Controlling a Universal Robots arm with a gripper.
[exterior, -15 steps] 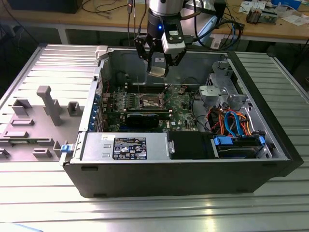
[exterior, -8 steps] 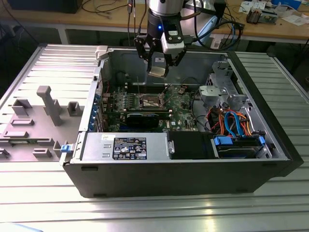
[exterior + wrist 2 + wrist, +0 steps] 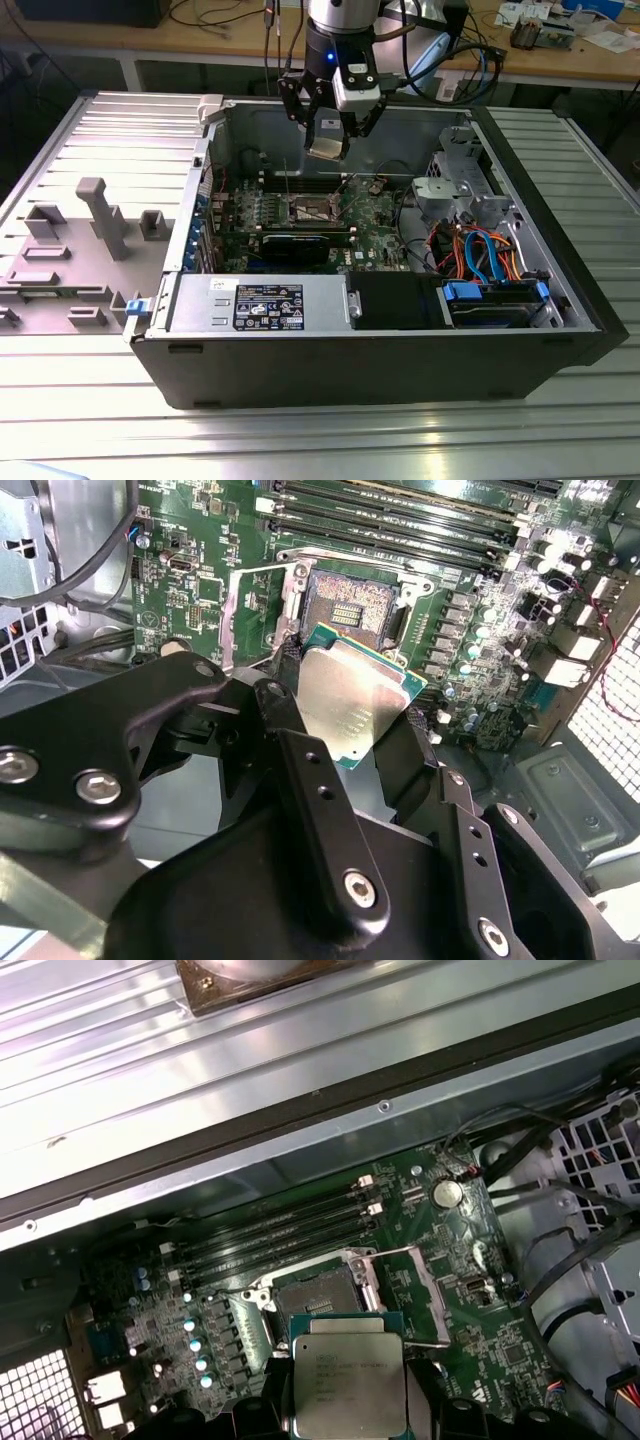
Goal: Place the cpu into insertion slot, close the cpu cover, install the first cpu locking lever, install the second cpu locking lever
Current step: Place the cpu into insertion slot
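**Black fingers clamped on the cpu, above the open socket**

Black fingers (image 3: 300,770) of your end effector (image 3: 330,132) fill the near part of the second wrist view, and they are opened wide around the cpu (image 3: 350,695), gripping it by opposite edges with its silvery top facing that camera. In the exterior view the chip hangs in the air inside the open case (image 3: 350,370), well above the green motherboard (image 3: 470,1260) and touching nothing but the fingers. The case itself stands on the ribbed metal surface (image 3: 300,440).

Below the chip, the insertion slot (image 3: 350,610) lies bare, its brownish contact field showing, just beside the row of long memory slots (image 3: 290,1225). The cpu cover (image 3: 232,620) stands swung open at the socket's side, so nothing blocks the way down. I cannot pick out the two locking levers with any certainty.

You are in the first step as I read it: the chip is carried but not yet seated, and cover and levers are not yet done. In both wrist views the chip overlaps the socket's near edge rather than sitting square over it, and it looks slightly tilted. Seating it calls, in my judgement, for centring over the contact field, matching edges to the silver border, levelling, and a gentle descent, since the contacts likely bend easily.
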